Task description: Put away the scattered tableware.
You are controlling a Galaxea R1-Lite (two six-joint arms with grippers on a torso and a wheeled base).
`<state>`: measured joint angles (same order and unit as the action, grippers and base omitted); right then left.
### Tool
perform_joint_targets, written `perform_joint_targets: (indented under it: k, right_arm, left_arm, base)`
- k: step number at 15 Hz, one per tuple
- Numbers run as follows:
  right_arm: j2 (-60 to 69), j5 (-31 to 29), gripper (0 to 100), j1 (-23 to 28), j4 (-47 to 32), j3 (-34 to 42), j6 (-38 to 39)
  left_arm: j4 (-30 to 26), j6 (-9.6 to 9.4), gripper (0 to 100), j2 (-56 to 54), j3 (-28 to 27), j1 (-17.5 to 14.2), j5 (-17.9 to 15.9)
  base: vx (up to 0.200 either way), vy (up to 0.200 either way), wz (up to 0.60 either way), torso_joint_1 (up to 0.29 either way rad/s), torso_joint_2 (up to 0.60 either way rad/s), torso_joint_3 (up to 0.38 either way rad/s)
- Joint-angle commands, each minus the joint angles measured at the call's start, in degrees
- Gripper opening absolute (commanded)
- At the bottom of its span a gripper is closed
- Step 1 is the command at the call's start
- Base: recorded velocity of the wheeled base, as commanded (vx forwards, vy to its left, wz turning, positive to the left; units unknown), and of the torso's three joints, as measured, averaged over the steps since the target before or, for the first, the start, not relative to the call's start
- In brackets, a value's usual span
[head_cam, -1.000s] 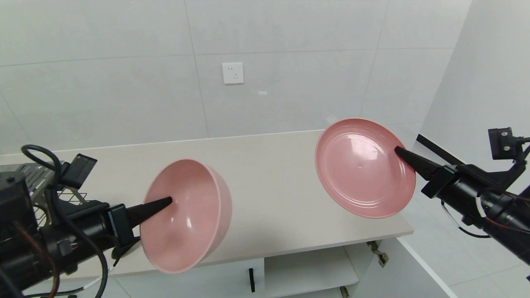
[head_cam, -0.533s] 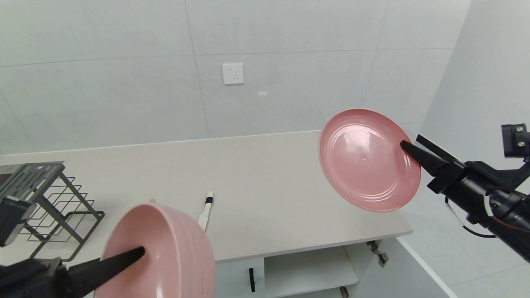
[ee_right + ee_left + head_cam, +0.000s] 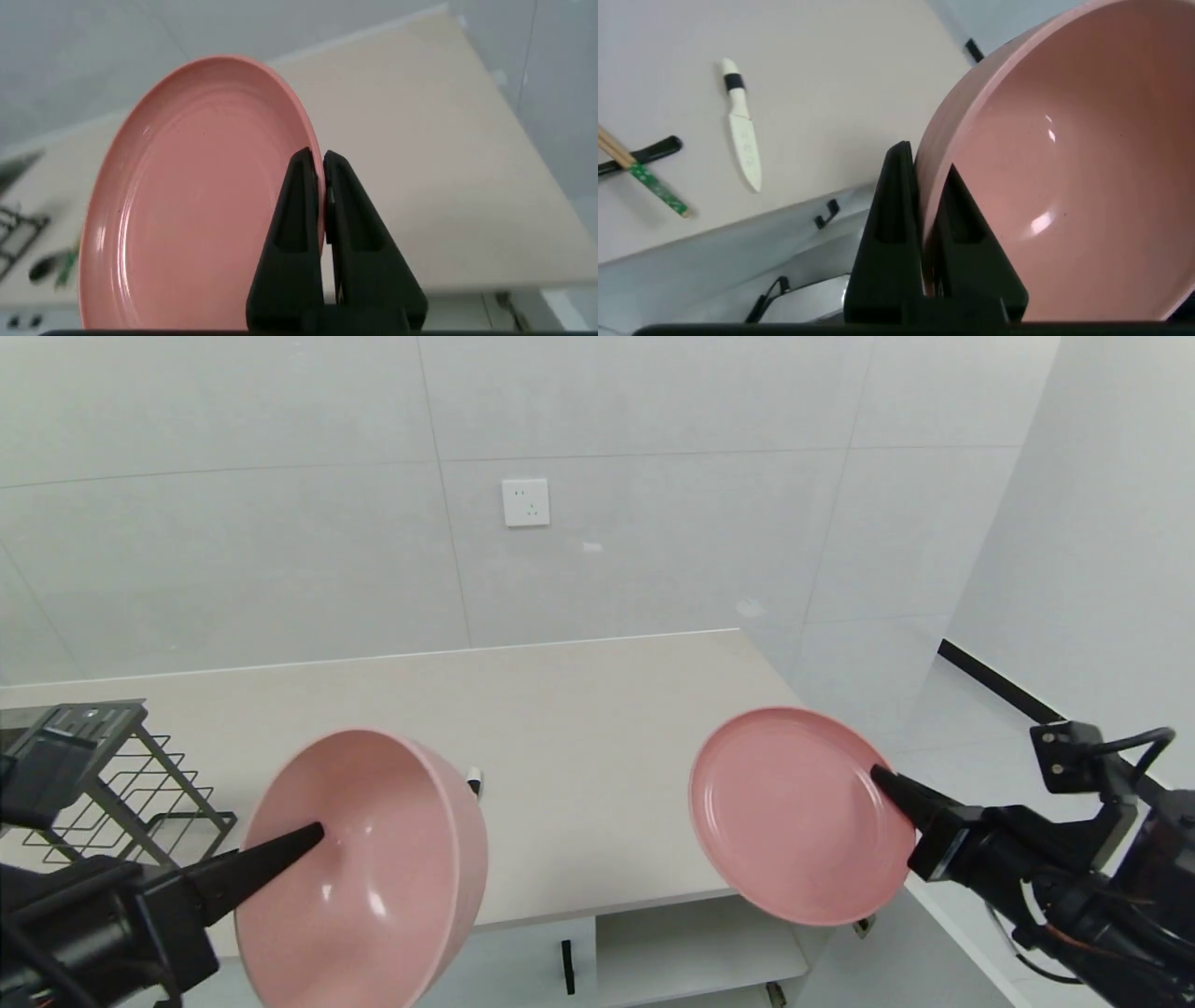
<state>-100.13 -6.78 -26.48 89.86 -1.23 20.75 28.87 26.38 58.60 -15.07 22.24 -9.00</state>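
- Head view: the left gripper (image 3: 316,833) is clamped on the rim of a deep pink plastic bowl (image 3: 401,859), tilted above the beige countertop's (image 3: 597,709) front edge. The right gripper (image 3: 878,777) pinches a flat pink plastic plate (image 3: 794,817) off the counter's corner.
- Left wrist view: the jaws grip only thin wall, so a slip could drop the bowl near the small white knife (image 3: 743,140).
- Right wrist view: the jaws nip only the plate's edge, so a swing could twist it loose.

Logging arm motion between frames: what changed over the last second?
The right gripper lowered the pink plate toward the counter's front edge. The left gripper carried the pink bowl down and leftward, then lifted it slightly. Both grips held; the rack stayed put.
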Motion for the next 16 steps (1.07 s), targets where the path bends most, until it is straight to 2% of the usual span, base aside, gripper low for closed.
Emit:
perform_joint_targets:
  k: [1, 2, 3, 4, 5, 6, 9, 11, 12, 14, 15, 16]
  right_arm:
    - [-1.82, -0.17, 0, -1.38, 0.14, 1.06, -0.97]
    - [-1.82, -0.17, 0, -0.86, 0.14, 0.09, -0.97]
    - [-1.82, -0.17, 0, -0.77, 0.14, 0.09, -0.97]
    - [-1.64, -0.34, 0, 0.29, 0.14, -1.14, -1.06]
    - [-1.29, -0.34, 0, 1.17, 0.14, -1.41, -1.06]
    - [-0.85, -0.34, 0, 1.52, 0.14, -1.49, -1.41]
    - [1.61, -0.52, 0, 2.4, 0.14, -1.23, -5.46]
    - [4.16, -0.52, 0, 2.48, 0.14, 1.06, -13.63]
    - [4.6, -0.52, 0, 1.87, 0.14, 1.06, -13.63]
    - [4.51, -0.52, 0, 1.87, 0.14, 1.06, -13.63]
    - [4.51, -0.52, 0, 1.78, 0.14, 1.06, -13.63]
    - [4.51, -0.52, 0, 1.69, 0.14, 1.06, -13.63]
  left_arm:
    - [4.27, -1.07, 0, 12.15, 0.3, -1.32, 1.61]
    - [8.75, -1.16, 0, 15.4, 1.8, -2.02, 1.7]
    - [9.19, -1.16, 0, 15.67, 1.88, -2.02, 1.7]
    - [16.48, -1.24, 0, 20.5, 4.7, -2.11, 4.43]
    - [21.05, -1.6, 0, 25.34, 7.07, -1.93, 8.73]
    - [24.13, -2.21, 0, 28.59, 8.04, -1.49, 10.84]
    - [31.87, -4.67, 0, 33.95, 11.46, 0.44, 11.37]
    - [39.95, -5.73, 0, 37.2, 15.07, 2.9, 11.46]
    - [42.41, -5.73, 0, 37.29, 15.07, 2.81, 12.42]
    - [42.76, -6.17, 0, 37.29, 15.07, 2.9, 15.76]
    - [42.85, -8.54, 0, 36.94, 15.07, 4.04, 17.79]
    - [42.5, -9.51, 0, 35.97, 15.07, 6.77, 19.81]
  base:
    - [0.0, 0.0, 0.0, 0.0, 0.0, 0.0]
    - [0.0, 0.0, 0.0, 0.0, 0.0, 0.0]
    - [0.0, 0.0, 0.0, 0.0, 0.0, 0.0]
    - [0.0, 0.0, 0.0, 0.0, 0.0, 0.0]
    - [0.0, 0.0, 0.0, 0.0, 0.0, 0.0]
    - [0.0, 0.0, 0.0, 0.0, 0.0, 0.0]
    - [0.0, 0.0, 0.0, 0.0, 0.0, 0.0]
    - [0.0, 0.0, 0.0, 0.0, 0.0, 0.0]
    - [0.0, 0.0, 0.0, 0.0, 0.0, 0.0]
    - [-0.2, 0.0, 0.0, 0.0, 0.0, 0.005]
    - [-0.2, 0.0, 0.0, 0.012, 0.01, -0.007]
    - [-0.2, 0.0, 0.0, 0.012, 0.0, -0.012]
